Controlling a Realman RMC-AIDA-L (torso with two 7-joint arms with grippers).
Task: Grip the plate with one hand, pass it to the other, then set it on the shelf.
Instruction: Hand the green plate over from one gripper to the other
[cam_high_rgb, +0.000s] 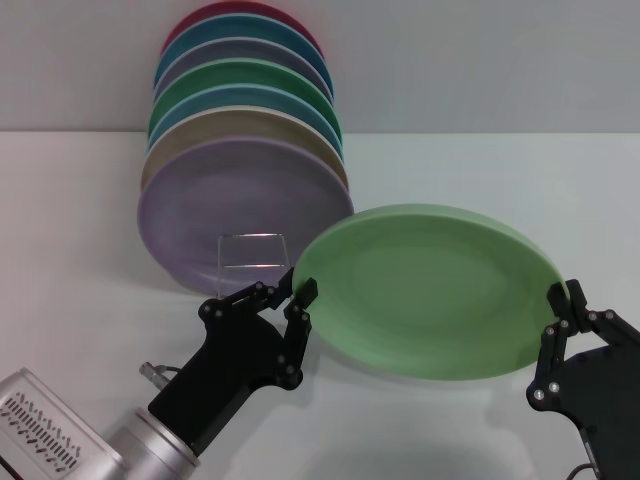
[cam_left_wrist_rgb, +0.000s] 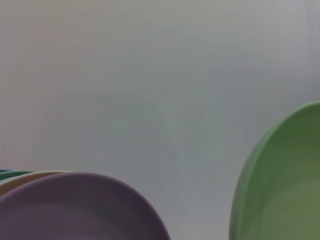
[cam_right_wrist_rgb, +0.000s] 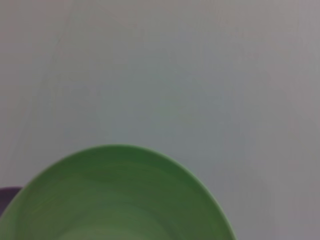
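Plate (cam_high_rgb: 430, 290) tilted, face toward camera

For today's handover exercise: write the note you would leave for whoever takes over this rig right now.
Left gripper: at the left edge of the round matte light-green plate, fingers around the rim.
Right gripper: shut on the plate's right edge.
The plate is held in the air, tilted, between both grippers.
The thin silver wire rack stands behind, in front of the lilac plate of a leaning stack.
Done: pickup, hand-off under way.
Left: one gripper lets go, plate goes onto the rack.
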